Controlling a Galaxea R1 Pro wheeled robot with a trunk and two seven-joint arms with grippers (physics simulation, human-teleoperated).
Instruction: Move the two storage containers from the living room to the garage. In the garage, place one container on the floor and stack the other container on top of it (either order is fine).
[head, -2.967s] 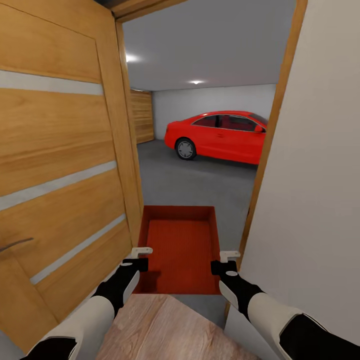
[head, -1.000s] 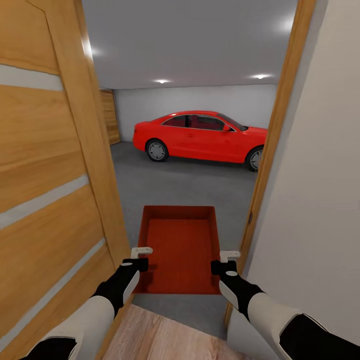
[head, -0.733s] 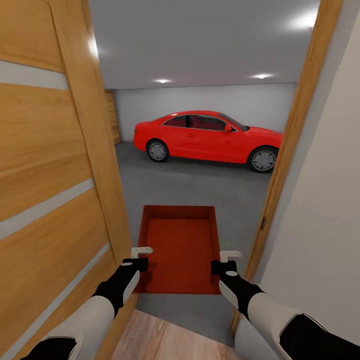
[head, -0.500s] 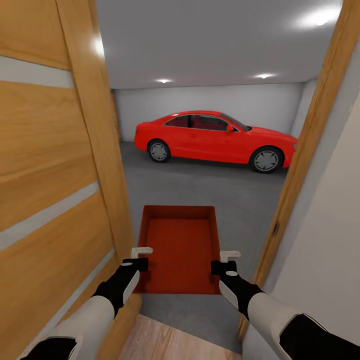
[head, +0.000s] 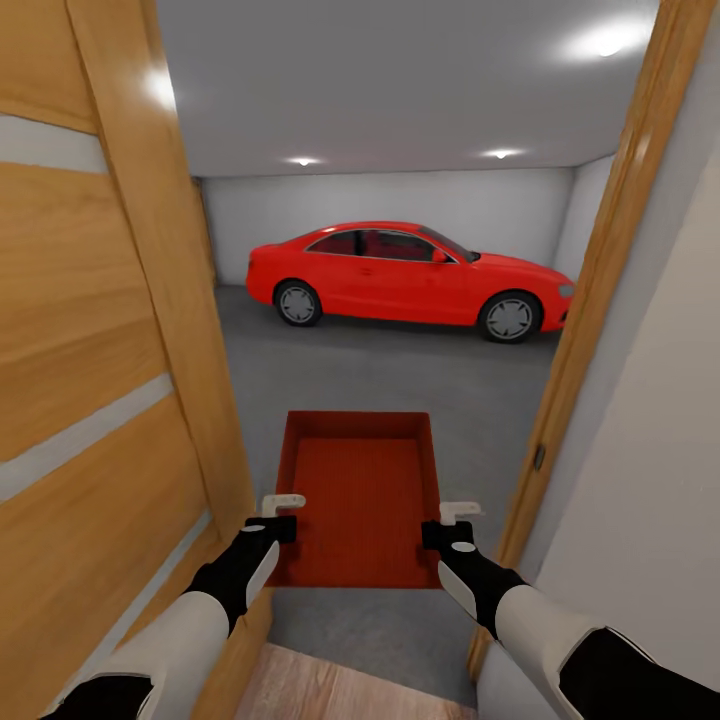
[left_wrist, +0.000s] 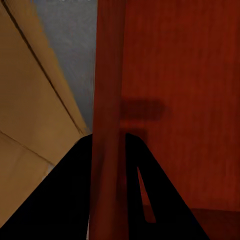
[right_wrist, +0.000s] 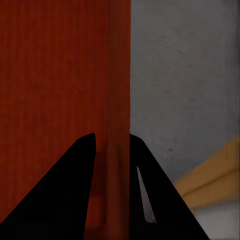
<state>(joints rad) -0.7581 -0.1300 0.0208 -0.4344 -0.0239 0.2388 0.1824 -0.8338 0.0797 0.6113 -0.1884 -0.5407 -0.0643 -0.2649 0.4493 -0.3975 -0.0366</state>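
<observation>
I'm pinching the tub by its side walls, left gripper and right gripper both clamped (thin rims, probably light but flexy), car at 12 o'clock.

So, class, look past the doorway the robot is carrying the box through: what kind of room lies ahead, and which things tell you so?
Most likely a garage: a red car is parked on a grey concrete floor, with bare white walls behind it.
</observation>
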